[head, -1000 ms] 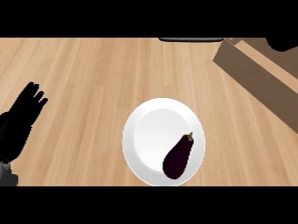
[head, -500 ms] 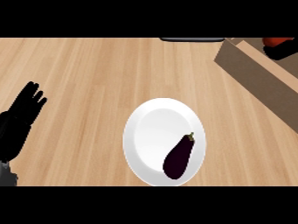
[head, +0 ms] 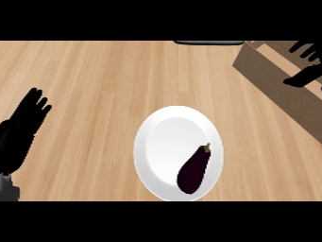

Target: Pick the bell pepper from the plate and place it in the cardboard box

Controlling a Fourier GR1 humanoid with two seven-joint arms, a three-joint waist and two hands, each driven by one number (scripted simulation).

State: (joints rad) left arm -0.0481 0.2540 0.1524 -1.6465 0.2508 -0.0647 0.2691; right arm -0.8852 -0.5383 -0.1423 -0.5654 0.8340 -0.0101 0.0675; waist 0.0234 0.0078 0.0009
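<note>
Two black hands show over a pale wooden counter (head: 93, 85) whose planks run across the whole frame. At the upper right edge sits the cardboard box (head: 289, 90), brown and set at a slant, its open top toward the upper right corner; no print or label can be read on its walls. The right hand (head: 311, 59) is above that open top at the far upper right, fingers spread and relaxed, holding nothing that can be seen. No bell pepper is visible anywhere; whether it lies inside the box cannot be told, since the box's inside is dark and partly hidden by the hand.

Low in the middle of the frame lies a white plate (head: 170, 137), well apart from the box and from both hands. On its lower right part rests a dark purple eggplant (head: 193, 170), lying at a slant with its green stem end pointing up and to the right, its body just inside the rim.

At the left edge the left hand (head: 20, 127) rests open, fingers straight and pointing toward the upper right, touching nothing. A dark, flat object (head: 207, 42) is cut off by the top edge near the box; what it is cannot be told.
</note>
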